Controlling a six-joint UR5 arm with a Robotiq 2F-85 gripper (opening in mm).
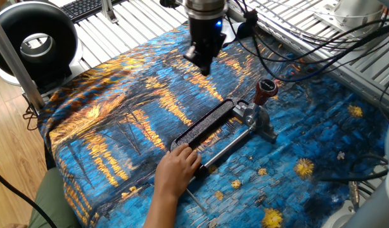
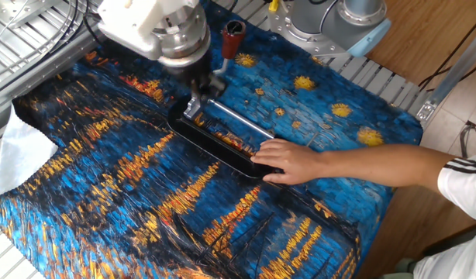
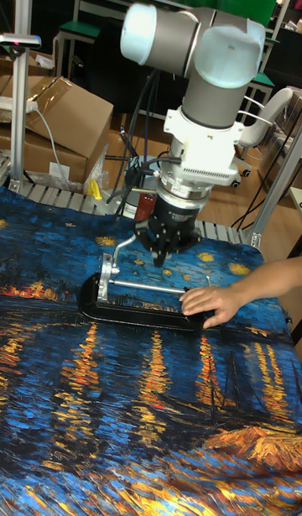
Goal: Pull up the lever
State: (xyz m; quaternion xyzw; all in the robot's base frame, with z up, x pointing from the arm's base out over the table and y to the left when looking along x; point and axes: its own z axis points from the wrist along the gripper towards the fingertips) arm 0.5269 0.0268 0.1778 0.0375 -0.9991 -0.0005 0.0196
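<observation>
The lever (image 1: 265, 90) is a curved silver arm with a reddish-brown knob. It stands raised at the far end of the black clamp frame (image 1: 204, 130). In the other fixed view its knob (image 2: 233, 35) points up beside the arm's wrist. My gripper (image 1: 204, 67) hangs well to the left of the knob, apart from it, over the painted cloth. Its fingers look pressed together with nothing between them. In the tall fixed view the gripper (image 3: 168, 249) covers part of the lever (image 3: 122, 246).
A person's hand (image 1: 177, 168) presses down the near end of the clamp. A thin steel rod (image 1: 229, 144) runs along the frame. A black ring-shaped device (image 1: 35, 39) stands at the table's left corner, and cables (image 1: 308, 38) lie at the back.
</observation>
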